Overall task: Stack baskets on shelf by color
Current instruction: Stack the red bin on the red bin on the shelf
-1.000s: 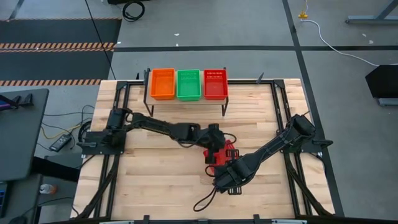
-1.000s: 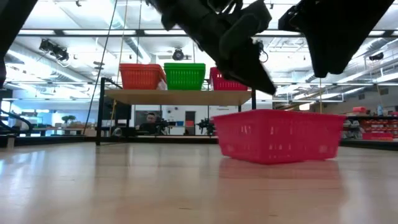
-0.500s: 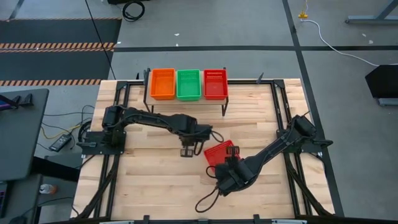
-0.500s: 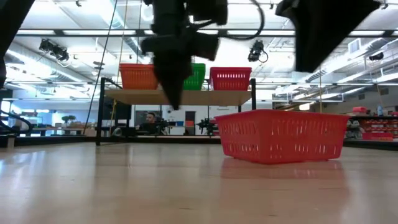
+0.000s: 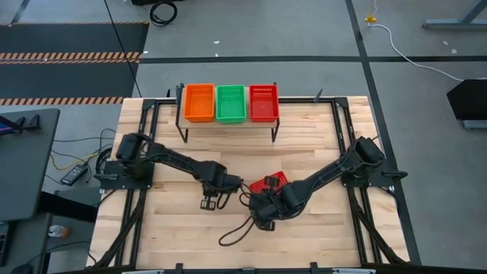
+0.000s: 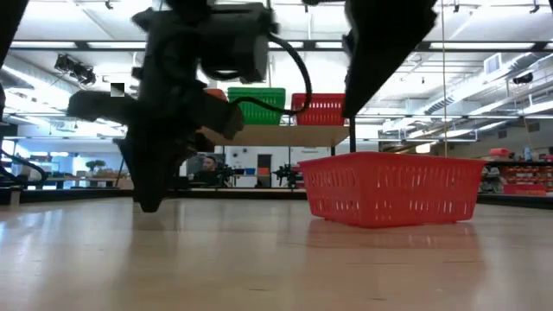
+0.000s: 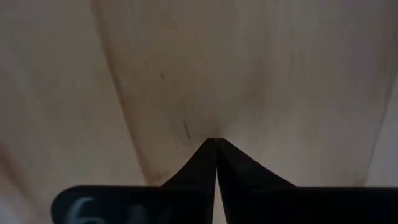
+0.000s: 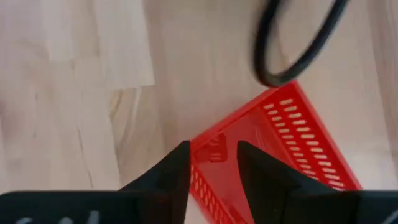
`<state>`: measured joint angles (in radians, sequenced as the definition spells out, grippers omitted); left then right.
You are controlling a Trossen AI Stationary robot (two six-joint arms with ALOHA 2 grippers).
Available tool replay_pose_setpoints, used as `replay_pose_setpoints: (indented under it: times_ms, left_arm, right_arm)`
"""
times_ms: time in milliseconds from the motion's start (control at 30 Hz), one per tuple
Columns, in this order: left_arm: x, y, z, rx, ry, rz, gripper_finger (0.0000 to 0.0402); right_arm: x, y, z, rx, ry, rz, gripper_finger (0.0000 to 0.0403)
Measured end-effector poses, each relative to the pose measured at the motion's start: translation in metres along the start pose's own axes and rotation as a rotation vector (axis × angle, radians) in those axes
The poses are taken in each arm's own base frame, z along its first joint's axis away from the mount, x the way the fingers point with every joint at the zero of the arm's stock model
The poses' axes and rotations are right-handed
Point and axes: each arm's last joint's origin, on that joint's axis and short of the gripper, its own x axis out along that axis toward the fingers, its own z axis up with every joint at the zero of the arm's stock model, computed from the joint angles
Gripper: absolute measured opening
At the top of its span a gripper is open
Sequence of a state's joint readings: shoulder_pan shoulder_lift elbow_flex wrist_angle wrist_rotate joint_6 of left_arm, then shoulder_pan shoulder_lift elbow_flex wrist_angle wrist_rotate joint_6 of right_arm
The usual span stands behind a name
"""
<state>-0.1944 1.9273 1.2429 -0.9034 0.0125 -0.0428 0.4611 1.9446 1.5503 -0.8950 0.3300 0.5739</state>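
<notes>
I have the red basket on the desk, at 6 o'clock from the shelf, which carries orange, green and red stacks. The right gripper hovers above the basket, jaws apart, not clamped. I should lower until the wall sits deep, then close squarely. The left gripper, at 9 o'clock of the basket, has jaws together and empty.
</notes>
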Motion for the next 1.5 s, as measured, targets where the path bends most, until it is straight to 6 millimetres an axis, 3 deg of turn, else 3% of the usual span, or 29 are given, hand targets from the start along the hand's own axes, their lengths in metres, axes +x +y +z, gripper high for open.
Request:
replay_pose_setpoints:
  times_ms: [100,433,600,867,1067,1200,1500]
  left_arm:
    - [-0.004,-0.002,-0.013,-0.031,-0.09,0.002,0.0012]
    - [-0.043,-0.006,-0.068,-0.175,-0.529,0.064,0.0011]
    - [-0.054,-0.014,-0.08,-0.187,-0.673,0.1,0.0013]
    - [-0.065,-0.033,-0.077,-0.136,-0.825,0.059,0.0013]
    - [-0.079,-0.038,-0.069,-0.148,-0.986,0.012,0.001]
    - [-0.088,-0.04,-0.063,-0.126,-1.098,-0.009,0.0013]
    - [-0.095,-0.041,-0.06,-0.105,-1.173,-0.009,0.001]
  right_arm:
    - [0.003,-0.005,0.003,0.024,0.001,-0.003,0.0166]
    - [0.008,-0.017,0.014,0.17,-0.016,0.012,0.0267]
    - [0.023,-0.02,0.007,0.238,-0.007,0.025,0.0273]
    - [0.045,-0.028,-0.003,0.313,0.005,0.032,0.0261]
    - [0.06,-0.038,-0.017,0.282,0.054,-0.007,0.0234]
    - [0.067,-0.043,-0.025,0.268,0.104,-0.01,0.0193]
    - [0.064,-0.034,-0.035,0.198,0.169,0.023,0.0028]
